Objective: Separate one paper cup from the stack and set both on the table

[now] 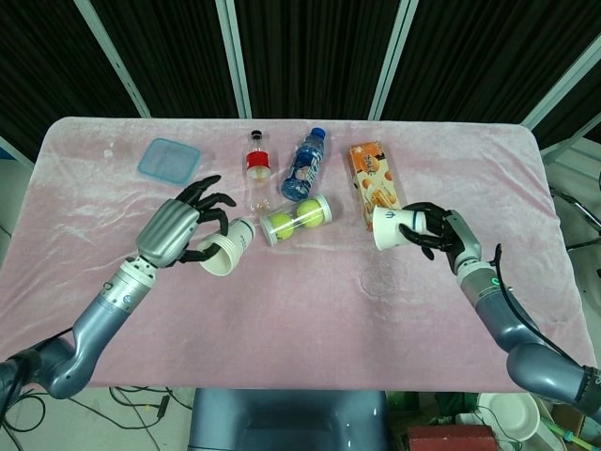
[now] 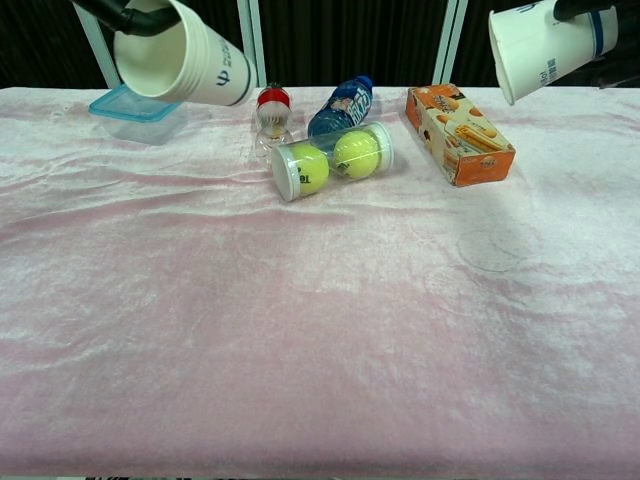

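A stack of white paper cups and a single cup are apart, one in each hand, both held above the pink table point(image 1: 310, 310). My left hand point(image 1: 180, 228) grips the stack of paper cups point(image 1: 223, 248) on its side, its open mouth facing the camera; the same stack point(image 2: 180, 68) shows at the top left of the chest view with only dark fingers point(image 2: 128, 18) at its rim. My right hand point(image 1: 438, 232) holds the single paper cup point(image 1: 391, 227), tilted with its mouth to the left; in the chest view this cup point(image 2: 545, 48) is at the top right.
At the back of the table lie a clear tube of tennis balls point(image 1: 297, 218), a blue water bottle point(image 1: 306, 164), a small red-labelled bottle point(image 1: 256, 167), an orange snack box point(image 1: 374, 182) and a blue lidded container point(image 1: 169, 160).
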Available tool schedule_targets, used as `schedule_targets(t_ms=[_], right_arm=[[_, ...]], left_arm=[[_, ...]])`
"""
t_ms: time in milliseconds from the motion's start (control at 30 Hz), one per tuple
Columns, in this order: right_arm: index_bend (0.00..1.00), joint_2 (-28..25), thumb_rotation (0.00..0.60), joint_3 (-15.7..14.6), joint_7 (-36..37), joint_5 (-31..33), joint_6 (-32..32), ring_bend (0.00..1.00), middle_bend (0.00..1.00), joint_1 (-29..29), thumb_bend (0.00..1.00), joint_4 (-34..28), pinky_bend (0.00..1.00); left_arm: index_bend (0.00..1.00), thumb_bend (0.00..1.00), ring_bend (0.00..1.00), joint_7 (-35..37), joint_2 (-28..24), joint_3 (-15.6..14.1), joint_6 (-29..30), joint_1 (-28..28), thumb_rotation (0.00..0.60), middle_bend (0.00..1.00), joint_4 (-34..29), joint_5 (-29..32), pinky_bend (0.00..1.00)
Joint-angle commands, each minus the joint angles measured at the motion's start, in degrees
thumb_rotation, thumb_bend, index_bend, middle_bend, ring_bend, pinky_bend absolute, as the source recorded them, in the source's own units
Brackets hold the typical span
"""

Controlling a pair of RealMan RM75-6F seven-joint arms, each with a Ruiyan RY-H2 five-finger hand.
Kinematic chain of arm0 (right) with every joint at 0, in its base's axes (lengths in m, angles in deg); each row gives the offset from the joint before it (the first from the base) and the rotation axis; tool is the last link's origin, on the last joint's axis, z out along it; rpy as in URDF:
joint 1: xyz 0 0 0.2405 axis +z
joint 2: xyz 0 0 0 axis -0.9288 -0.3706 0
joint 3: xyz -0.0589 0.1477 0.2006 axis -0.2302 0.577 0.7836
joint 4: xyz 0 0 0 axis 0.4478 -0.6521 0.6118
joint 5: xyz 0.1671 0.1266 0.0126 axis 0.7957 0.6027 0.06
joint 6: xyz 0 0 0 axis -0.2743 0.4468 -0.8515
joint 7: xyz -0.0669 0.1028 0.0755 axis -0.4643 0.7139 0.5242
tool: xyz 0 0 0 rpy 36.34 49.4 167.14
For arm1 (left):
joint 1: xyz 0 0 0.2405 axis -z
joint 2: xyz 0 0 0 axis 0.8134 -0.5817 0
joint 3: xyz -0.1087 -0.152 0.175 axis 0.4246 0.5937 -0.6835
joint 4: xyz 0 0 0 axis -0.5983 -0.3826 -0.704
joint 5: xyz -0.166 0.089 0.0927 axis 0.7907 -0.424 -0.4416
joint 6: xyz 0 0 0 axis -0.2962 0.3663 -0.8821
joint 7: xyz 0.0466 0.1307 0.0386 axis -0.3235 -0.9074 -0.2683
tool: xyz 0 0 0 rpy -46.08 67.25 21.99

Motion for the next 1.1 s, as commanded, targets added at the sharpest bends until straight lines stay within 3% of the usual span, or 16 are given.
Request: schedule_targets(t_ms=[33, 333, 667, 867, 1033, 1100], right_arm=[[0.86, 0.08, 0.600, -0.14, -0.74, -0.87, -0.01, 0.86, 0.73, -0.56, 0.77, -0.07, 0.88], [0.86, -1.05, 0.600, -0.44, -3.08, -1.54, 2.28, 0.86, 0.73, -0.42, 0.77, 0.16, 0.88], [0.86, -3.00, 0.600, -5.93, -12.19, -4.72, 3.80, 0.86, 0.73, 1.53, 0.77, 1.10, 0.88], [0.87, 0.24, 0.600, -10.08, -21.47, -10.85, -7.19, 0.86, 0.73, 0.85, 0.77, -0.29, 0.88], [0.87, 7.69, 0.600, -14.80, -36.18, -17.24, -23.20, 0.86, 0.73, 0.04, 0.77, 0.38, 0.88], [0.87, 9.52, 0.600, -15.16, -39.07, -17.44, -25.76, 0.86, 0.73, -0.07, 0.77, 0.68, 0.88]], left_arm=[[0.82, 0.64, 0.00, -2.54, -2.67, -1.30, 0.76, -2.36, 0.600, 0.29, -2.49, 1.22, 0.11], [0.82, 0.64, 0.00, -5.45, -7.89, -4.64, -1.43, -6.03, 0.600, 0.29, -4.11, 4.84, 0.11], [0.82, 0.64, 0.00, -2.46, -7.07, -6.58, -7.98, -6.90, 0.600, 0.29, 0.55, 8.66, 0.08], [0.82, 0.64, 0.00, 1.82, -4.06, -6.13, -12.63, -6.38, 0.600, 0.29, 5.24, 11.50, 0.07], [0.82, 0.63, 0.00, 5.40, -3.02, -4.87, -18.04, -5.09, 0.600, 0.29, 7.64, 15.42, 0.05], [0.82, 0.63, 0.00, 5.40, -3.05, -4.75, -19.44, -4.68, 0.600, 0.29, 8.00, 16.53, 0.05]])
